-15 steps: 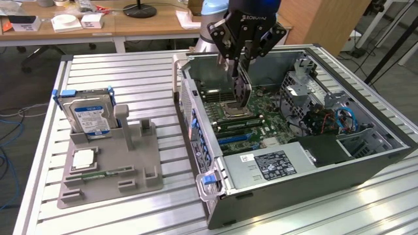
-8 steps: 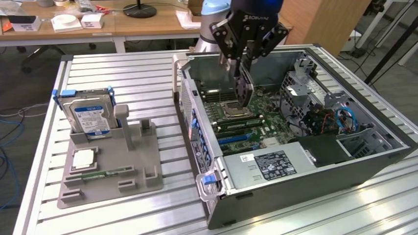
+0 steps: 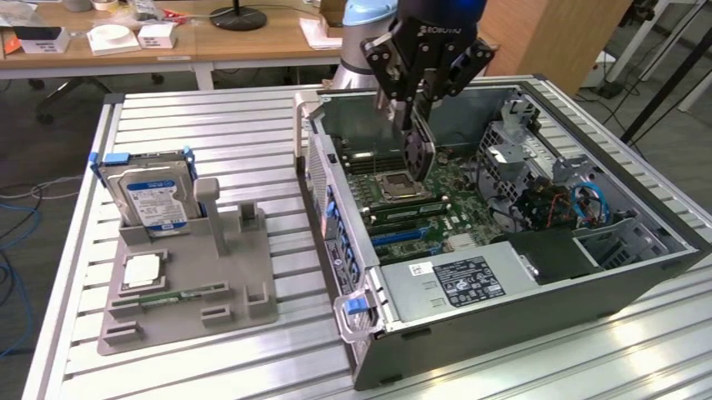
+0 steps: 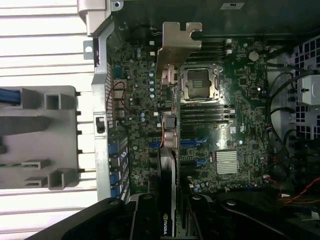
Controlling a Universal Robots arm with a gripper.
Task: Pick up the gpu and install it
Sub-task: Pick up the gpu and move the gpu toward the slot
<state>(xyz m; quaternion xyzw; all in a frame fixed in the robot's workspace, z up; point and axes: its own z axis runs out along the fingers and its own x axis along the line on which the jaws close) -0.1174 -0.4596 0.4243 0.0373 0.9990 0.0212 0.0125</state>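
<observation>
Holding: the pincer is clenched on the gpu, with its jaws pressed against the card's two flat faces near one end.
Card attitude: the gpu is held on edge, its length running out sideways from the pincer, roughly level. In the wrist view the silvery bracket sits at the end farthest from the pincer.
Card position: it is off the bench and inside the open computer case, above the motherboard. Its lower edge is near the CPU socket and appears clear of it.
Slots: the blue expansion slots lie on the near side of the socket. They are empty, and the card is seated in none of them.
Step in hand: the transfer over the board. The pick-up is done and the installation is not.
Next move, as a judgement: the card's long edge does not yet lie along a slot. Seating calls for turning it so the contact edge runs parallel to a blue slot, with the bracket toward the case wall. It would then need a straight, square press with no tilt.
Caution: components crowd the board around the slots, so there is little clearance for the card.
Elsewhere: a hard drive stands in the grey fixture on the bench at the exterior view's left, well apart from the case.
</observation>
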